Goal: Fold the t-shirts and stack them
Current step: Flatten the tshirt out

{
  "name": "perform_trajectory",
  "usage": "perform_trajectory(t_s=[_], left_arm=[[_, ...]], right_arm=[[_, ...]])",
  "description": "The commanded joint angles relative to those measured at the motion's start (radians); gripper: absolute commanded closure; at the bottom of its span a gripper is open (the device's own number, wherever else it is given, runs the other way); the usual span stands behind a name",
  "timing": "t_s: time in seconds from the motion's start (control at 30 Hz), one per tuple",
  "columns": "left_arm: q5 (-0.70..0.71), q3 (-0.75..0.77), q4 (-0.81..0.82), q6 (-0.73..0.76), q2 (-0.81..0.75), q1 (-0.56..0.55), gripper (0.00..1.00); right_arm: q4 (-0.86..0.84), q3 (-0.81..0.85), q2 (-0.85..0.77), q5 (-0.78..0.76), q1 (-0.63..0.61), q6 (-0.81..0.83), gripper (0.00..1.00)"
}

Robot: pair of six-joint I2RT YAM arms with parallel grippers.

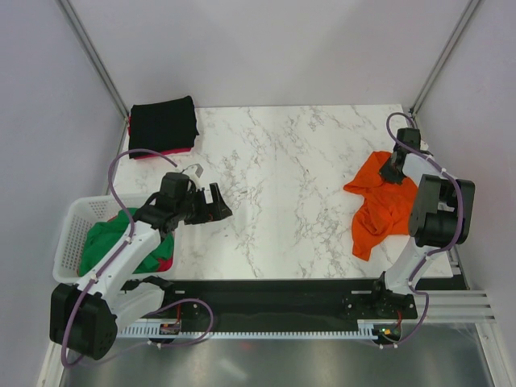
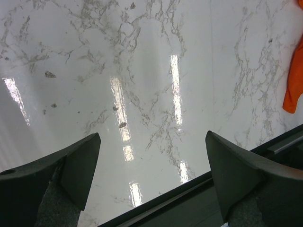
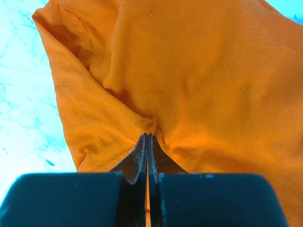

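The bright orange t-shirt (image 1: 379, 205) lies crumpled at the right side of the table; it fills the right wrist view (image 3: 189, 71) and its edge shows in the left wrist view (image 2: 294, 85). My right gripper (image 1: 393, 171) is shut on a pinch of the orange fabric (image 3: 147, 137) near the shirt's far edge. My left gripper (image 1: 219, 203) is open and empty over bare table at the left (image 2: 151, 156). A folded black t-shirt (image 1: 164, 125) lies on a pink-red one (image 1: 153, 153) at the far left. A green t-shirt (image 1: 113, 238) sits in the basket.
A white lattice basket (image 1: 68, 234) stands at the near left and holds the green shirt with some pink-red fabric under it. The marble table (image 1: 282, 161) has a black rail (image 1: 274, 290) along its near edge. Grey walls enclose the back and sides.
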State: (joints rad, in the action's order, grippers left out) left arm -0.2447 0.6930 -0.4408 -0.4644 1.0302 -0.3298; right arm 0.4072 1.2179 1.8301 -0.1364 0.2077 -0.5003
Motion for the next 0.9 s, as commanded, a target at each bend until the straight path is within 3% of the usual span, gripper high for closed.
perform_trajectory(t_s=[0.0, 0.17, 0.3, 0.5, 0.67, 0.87], left_arm=[[-0.016, 0.025, 0.005, 0.046, 0.004, -0.006, 0.00], [-0.010, 0.028, 0.007, 0.046, 0.007, -0.005, 0.00], [-0.014, 0.031, 0.017, 0.052, 0.016, -0.006, 0.00], [-0.031, 0.025, 0.046, 0.052, 0.021, -0.018, 0.00], [-0.064, 0.025, 0.091, 0.038, 0.042, -0.032, 0.00], [-0.039, 0.007, 0.094, 0.021, -0.004, -0.034, 0.00]], right_arm=[[-0.022, -0.011, -0.008, 0.014, 0.004, -0.004, 1.00], [-0.071, -0.054, -0.075, 0.133, -0.010, -0.058, 1.00], [-0.056, 0.029, -0.210, 0.264, -0.066, -0.101, 1.00], [0.160, 0.394, -0.408, 0.310, -0.097, -0.112, 1.00], [0.266, 0.692, -0.440, 0.423, -0.125, -0.190, 1.00], [0.243, 0.919, -0.292, 0.437, -0.485, -0.208, 1.00]])
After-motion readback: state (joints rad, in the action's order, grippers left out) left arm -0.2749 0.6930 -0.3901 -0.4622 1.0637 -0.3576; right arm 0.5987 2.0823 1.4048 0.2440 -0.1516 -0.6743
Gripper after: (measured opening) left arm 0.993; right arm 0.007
